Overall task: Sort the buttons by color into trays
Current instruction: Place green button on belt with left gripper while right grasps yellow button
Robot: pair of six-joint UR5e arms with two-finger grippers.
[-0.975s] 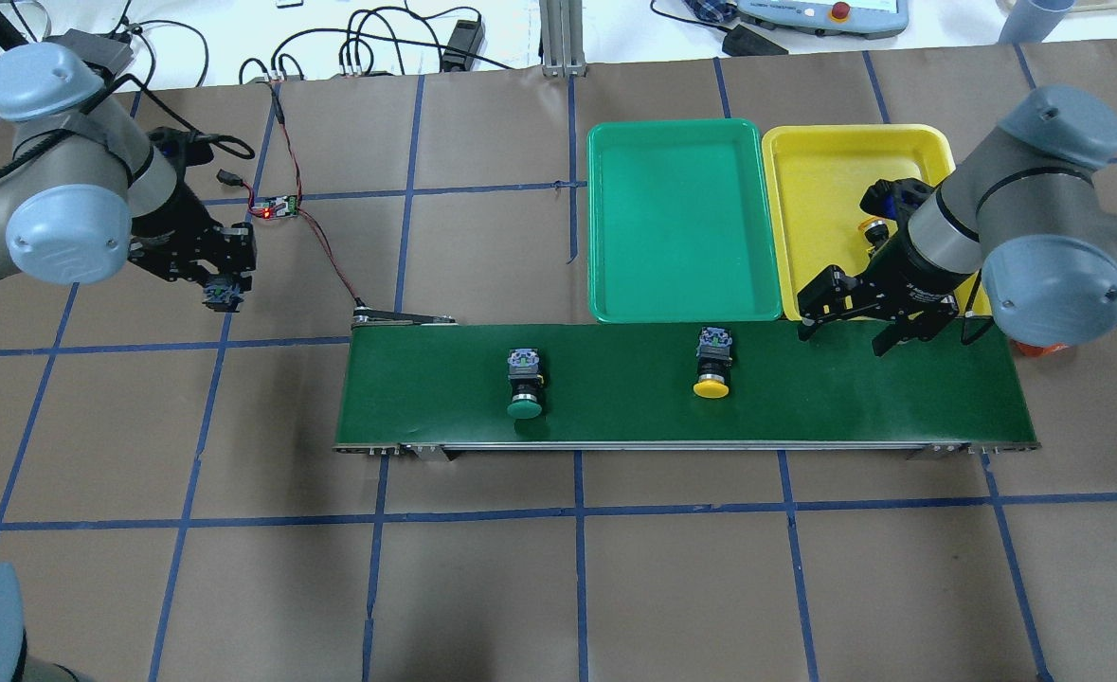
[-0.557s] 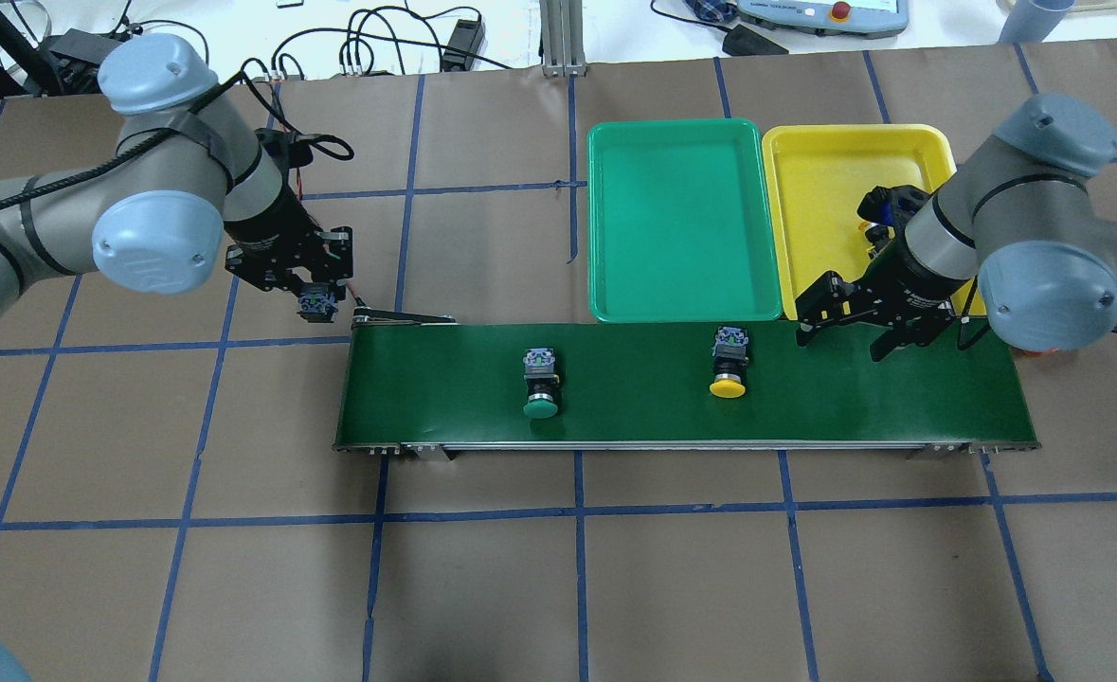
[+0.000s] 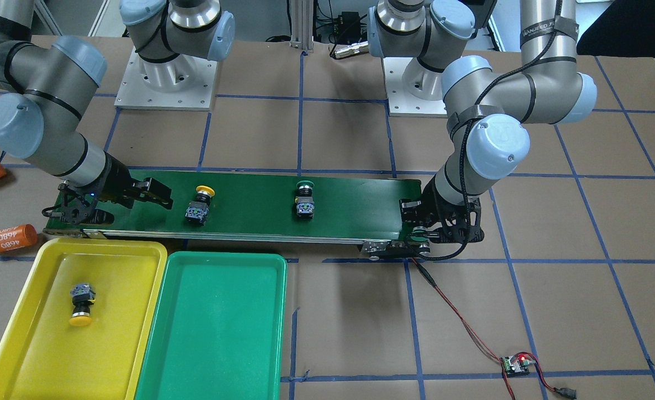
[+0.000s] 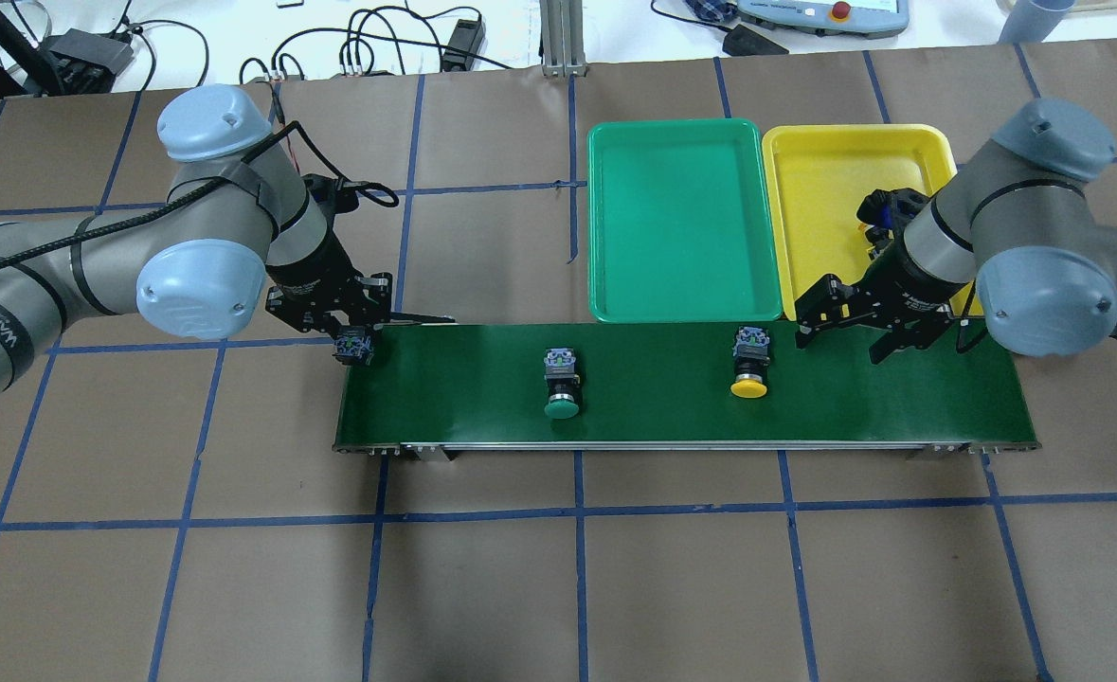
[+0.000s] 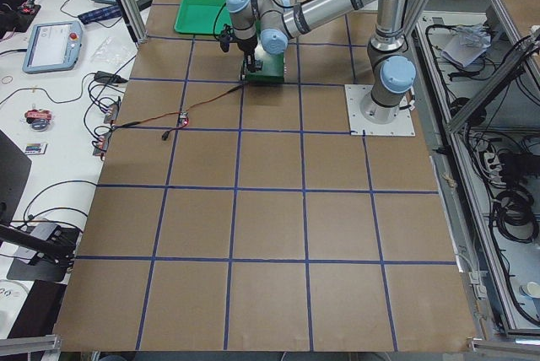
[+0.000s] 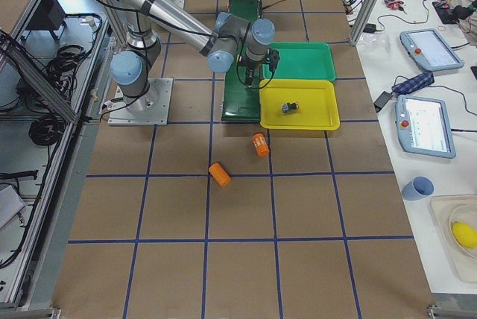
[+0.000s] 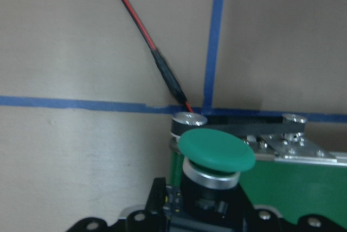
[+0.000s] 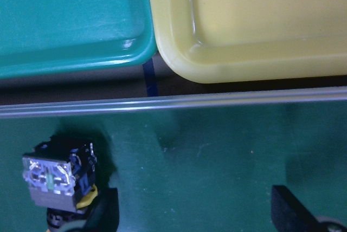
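conveyor belt (image 4: 653, 421): long dark green strip across the middle of the overhead view.
green tray (image 4: 681, 218): upper centre-right of the overhead view, its lower edge right against the conveyor belt.
yellow tray (image 4: 819, 189): just right of the green tray, the long sides side by side; partly covered by the right arm.
left gripper (image 4: 353, 341): clenched on the held green-capped button (image 7: 217, 149), at the upper left corner of the conveyor belt in the overhead view. Whether the button touches the belt cannot be told.
right gripper (image 4: 842, 339): released, fingers (image 8: 105, 213) spread wide and grasping nothing, low over the right part of the conveyor belt, below the yellow tray's lower edge.
yellow-capped button on the belt (image 4: 750, 367): on its side, cap toward the lower frame edge, just left of the right gripper; one finger stands beside it at the lower left of the right wrist view.
green-capped button on the belt (image 4: 563, 384): on its side at mid-belt, cap toward the lower frame edge, well apart from both grippers.
yellow-capped button in the tray (image 3: 81, 304): lying inside the yellow tray, lower left of the front-facing view.
orange cylinders (image 3: 9, 238): two at the left edge of the front-facing view, off the belt's end; the lower one marked 4680.
circuit board (image 3: 516, 364): lower right of the front-facing view, red light lit, a red-and-black wire running up to the belt's end.
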